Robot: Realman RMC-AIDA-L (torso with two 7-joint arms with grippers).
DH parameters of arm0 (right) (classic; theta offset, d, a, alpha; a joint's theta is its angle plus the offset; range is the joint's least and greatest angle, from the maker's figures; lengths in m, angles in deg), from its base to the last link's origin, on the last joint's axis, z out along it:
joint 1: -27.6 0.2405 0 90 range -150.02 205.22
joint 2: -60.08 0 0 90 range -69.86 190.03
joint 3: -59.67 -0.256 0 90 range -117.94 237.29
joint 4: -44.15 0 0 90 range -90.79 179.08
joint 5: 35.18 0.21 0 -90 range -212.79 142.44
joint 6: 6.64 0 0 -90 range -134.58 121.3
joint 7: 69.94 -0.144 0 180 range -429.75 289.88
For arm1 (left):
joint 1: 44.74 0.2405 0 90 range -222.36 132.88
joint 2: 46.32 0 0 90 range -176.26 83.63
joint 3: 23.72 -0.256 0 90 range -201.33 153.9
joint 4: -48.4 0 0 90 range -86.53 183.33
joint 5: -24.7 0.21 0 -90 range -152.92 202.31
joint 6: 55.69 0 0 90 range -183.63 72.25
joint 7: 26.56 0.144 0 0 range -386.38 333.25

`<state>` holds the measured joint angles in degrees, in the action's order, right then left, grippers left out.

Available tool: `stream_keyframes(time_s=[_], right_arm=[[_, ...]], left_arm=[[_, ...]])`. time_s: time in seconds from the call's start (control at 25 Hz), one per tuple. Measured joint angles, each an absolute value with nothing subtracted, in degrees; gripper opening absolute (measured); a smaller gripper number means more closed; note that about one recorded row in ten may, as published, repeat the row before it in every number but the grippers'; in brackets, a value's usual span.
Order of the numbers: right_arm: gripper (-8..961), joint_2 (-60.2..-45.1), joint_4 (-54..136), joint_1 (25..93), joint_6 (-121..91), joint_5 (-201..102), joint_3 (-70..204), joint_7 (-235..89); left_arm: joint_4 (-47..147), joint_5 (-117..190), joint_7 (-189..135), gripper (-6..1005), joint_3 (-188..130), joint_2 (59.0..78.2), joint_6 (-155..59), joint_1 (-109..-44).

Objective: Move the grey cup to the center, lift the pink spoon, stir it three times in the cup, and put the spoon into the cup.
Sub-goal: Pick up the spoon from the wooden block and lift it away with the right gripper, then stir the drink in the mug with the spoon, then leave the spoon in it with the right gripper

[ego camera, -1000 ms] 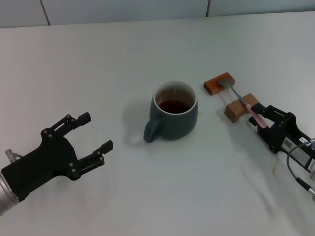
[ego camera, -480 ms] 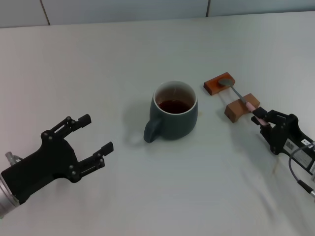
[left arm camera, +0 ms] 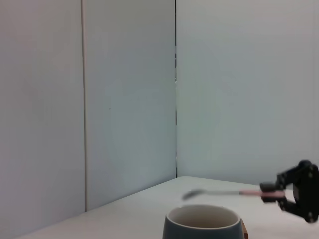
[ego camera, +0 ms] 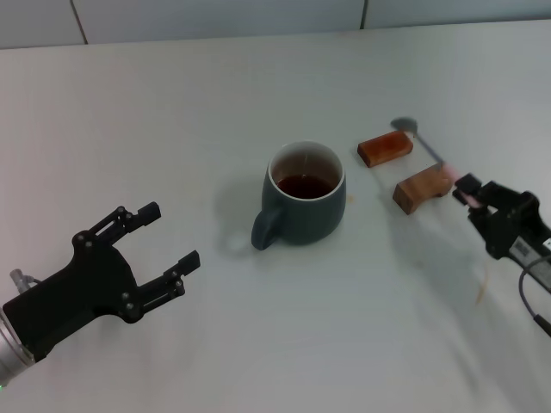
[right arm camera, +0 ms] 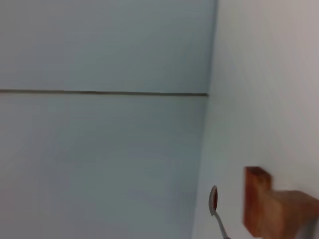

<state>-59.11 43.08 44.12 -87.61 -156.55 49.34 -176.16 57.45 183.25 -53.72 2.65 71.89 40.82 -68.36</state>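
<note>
One grey cup (ego camera: 303, 194), one pink spoon (ego camera: 428, 148), two orange blocks (ego camera: 385, 148). My right gripper (ego camera: 470, 191) pinches the spoon's handle, its bowl raised at my eleven o'clock; the cup sits at nine. My left gripper (ego camera: 169, 243) rests spread.

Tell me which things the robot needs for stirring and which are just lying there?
Needed:
cup, with dark drink in it
spoon, held up by the right gripper

Just lying there:
two blocks the spoon was resting on
left gripper, open and waiting
</note>
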Motion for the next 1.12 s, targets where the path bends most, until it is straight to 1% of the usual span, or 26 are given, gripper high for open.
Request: stream_keyframes(time_s=[0.12,0.32,0.48,0.6,0.72,0.76,0.88,1.0,1.12], right_arm=[[126,-59.17,43.5,44.1,-91.8,-156.5,46.4,-167.3],[126,-59.13,43.4,45.3,-100.7,-156.5,41.5,-141.9],[126,-58.81,41.0,48.1,-109.7,-156.9,41.8,-121.8],[125,-58.61,34.4,51.9,-116.2,-157.8,44.9,-116.0],[125,-57.92,26.2,55.7,-121.1,-157.8,51.1,-118.5],[125,-57.48,23.3,57.0,-122.3,-157.7,53.5,-121.1],[125,-56.62,13.6,60.6,-123.8,-157.6,60.1,-134.5],[125,-56.61,4.3,62.9,-124.4,-157.5,66.8,-145.0],[125,-57.37,-4.8,63.8,-123.9,-157.4,74.4,-151.8]], left_arm=[[57.4,183.2,-53.7,809,2.6,71.9,40.9,-68.3],[57.4,183.2,-53.7,809,2.6,71.96,41.0,-68.1],[57.4,183.2,-53.7,809,2.6,71.97,41.0,-68.0],[57.4,183.2,-53.7,808,2.7,71.94,40.9,-67.9],[57.4,183.2,-53.6,808,2.6,71.92,40.9,-67.9],[57.4,183.2,-53.2,808,2.6,71.91,40.9,-67.9],[57.4,183.2,-52.9,808,2.7,71.9,41.0,-68.0],[57.4,183.2,-52.9,808,2.7,71.89,41.0,-68.0],[57.4,183.2,-52.9,808,2.8,71.91,41.0,-68.0]])
